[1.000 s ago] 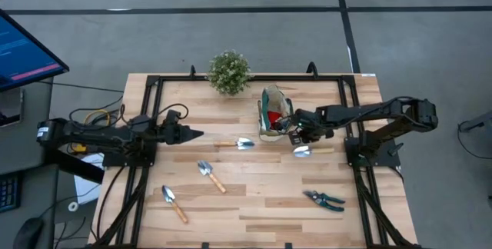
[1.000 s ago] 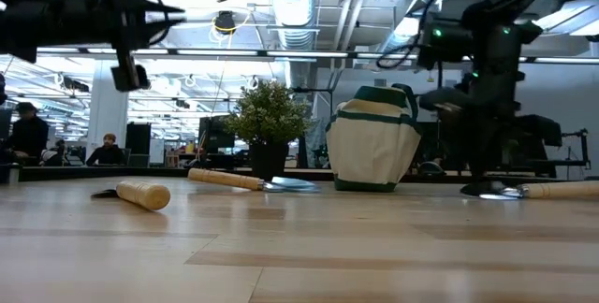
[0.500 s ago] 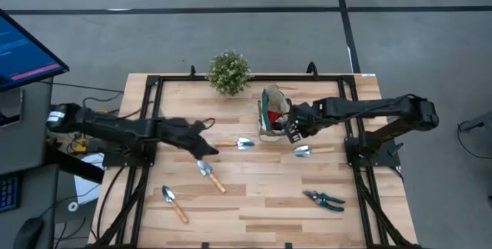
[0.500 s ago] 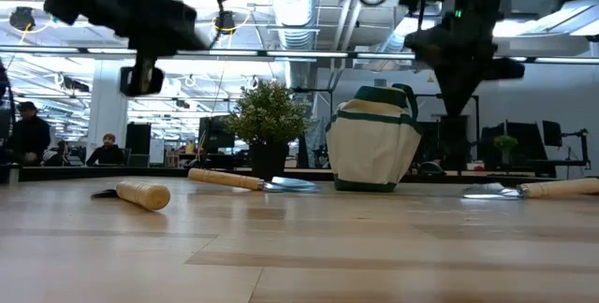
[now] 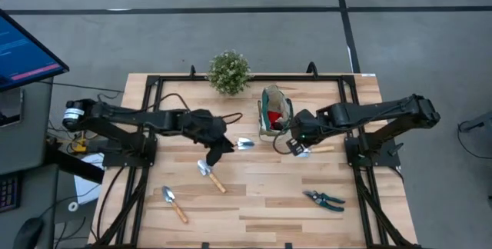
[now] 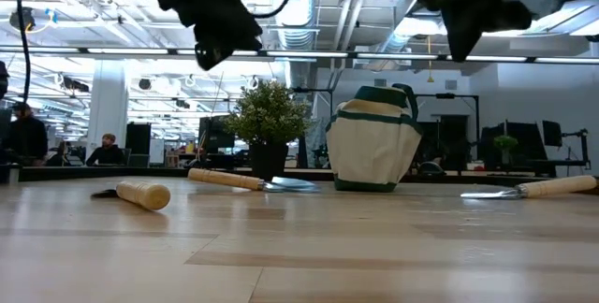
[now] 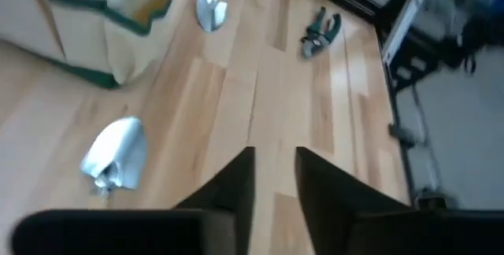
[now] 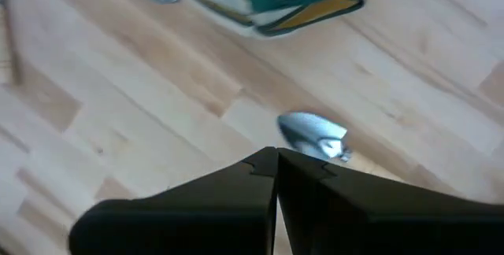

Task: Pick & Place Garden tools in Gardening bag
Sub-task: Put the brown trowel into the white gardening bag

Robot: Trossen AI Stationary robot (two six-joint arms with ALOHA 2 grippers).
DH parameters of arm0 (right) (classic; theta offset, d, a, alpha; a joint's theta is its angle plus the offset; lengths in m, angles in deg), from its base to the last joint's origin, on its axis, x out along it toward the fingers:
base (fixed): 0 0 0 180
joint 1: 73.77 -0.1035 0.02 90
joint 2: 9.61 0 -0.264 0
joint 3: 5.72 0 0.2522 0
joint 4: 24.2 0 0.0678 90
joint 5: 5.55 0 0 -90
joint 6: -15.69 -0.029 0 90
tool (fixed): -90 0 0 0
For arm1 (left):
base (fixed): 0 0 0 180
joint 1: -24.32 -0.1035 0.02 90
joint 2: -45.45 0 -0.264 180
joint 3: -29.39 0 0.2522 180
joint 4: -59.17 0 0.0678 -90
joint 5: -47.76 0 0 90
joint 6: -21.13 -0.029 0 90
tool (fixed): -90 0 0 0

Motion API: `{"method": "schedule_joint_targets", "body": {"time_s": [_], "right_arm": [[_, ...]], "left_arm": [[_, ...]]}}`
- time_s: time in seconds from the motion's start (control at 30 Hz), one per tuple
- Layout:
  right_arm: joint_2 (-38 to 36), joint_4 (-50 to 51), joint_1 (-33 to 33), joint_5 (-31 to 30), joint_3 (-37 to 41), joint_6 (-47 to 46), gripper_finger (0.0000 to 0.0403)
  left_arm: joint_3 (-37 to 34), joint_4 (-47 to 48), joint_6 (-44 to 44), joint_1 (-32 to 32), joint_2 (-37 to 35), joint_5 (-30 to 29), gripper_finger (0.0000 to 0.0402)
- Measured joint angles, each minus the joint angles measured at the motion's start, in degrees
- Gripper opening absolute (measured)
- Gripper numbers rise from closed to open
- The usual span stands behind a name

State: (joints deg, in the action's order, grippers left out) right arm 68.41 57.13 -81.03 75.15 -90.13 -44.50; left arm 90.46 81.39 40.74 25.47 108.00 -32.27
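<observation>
Left gripper (image 5: 215, 151), slightly parted and empty, hovers over a trowel (image 5: 235, 143) at the bag's (image 5: 274, 115) nine o'clock. Judged step: approach; next, descend onto its handle. Right gripper (image 5: 293, 146) closed, empty.

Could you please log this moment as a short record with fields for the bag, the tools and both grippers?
bag: gardening bag upright on the table, red glove inside
trowels: four on the table; one left of the bag, one right of it
shears: pruning shears near the front right
left gripper: above the trowels, fingers slightly apart, empty
right gripper: over the right-hand trowel, shut, empty
</observation>
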Motion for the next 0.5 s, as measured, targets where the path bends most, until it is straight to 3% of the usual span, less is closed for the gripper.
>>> {"method": "schedule_joint_targets", "body": {"time_s": [0.27,0.5], "right_arm": [[0.0,0.0,-4.5,0.0,-0.7,-4.7,0.0],[0.0,0.2,-6.4,0.0,-0.7,-9.0,0.0]], "left_arm": [[0.7,2.6,-9.2,-8.1,3.9,2.7,0.0228],[1.6,3.6,-14.9,-14.0,12.7,8.0,0.0263]]}}
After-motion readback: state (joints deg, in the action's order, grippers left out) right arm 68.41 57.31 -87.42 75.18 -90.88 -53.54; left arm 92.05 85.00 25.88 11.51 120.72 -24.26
